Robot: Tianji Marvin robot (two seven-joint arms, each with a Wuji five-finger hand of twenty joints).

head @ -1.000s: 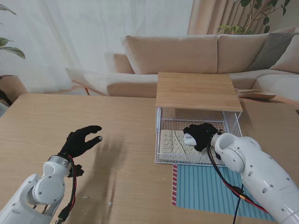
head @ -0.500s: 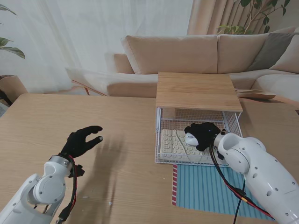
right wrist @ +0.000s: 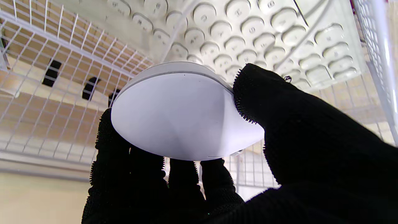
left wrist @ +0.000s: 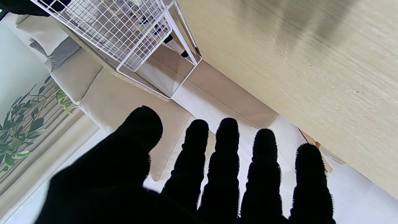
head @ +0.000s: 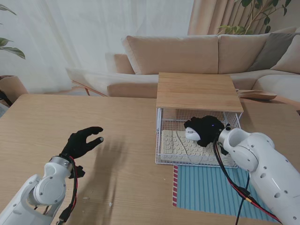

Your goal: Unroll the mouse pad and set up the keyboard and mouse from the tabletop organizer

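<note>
My right hand (head: 205, 130) is inside the white wire organizer (head: 165, 161), shut on the white mouse (head: 191, 135). The right wrist view shows the mouse (right wrist: 180, 118) pinched between thumb and fingers (right wrist: 130, 174), lifted above the cream keyboard (right wrist: 248, 34). That keyboard (head: 180, 146) lies flat on the organizer's floor. The blue striped mouse pad (head: 211, 190) lies unrolled on the table just in front of the organizer. My left hand (head: 82, 142) hovers open over the bare wooden table on the left, fingers spread (left wrist: 230, 174), holding nothing.
A wooden board (head: 198, 91) tops the organizer and overhangs the basket. The wooden table (head: 93, 117) stretches wide to the left. A beige sofa (head: 187, 54) stands behind the table. The organizer's wire corner (left wrist: 161, 62) shows in the left wrist view.
My right hand has risen and drawn slightly farther back inside the organizer with the mouse in its grip. The left hand has stayed still.
</note>
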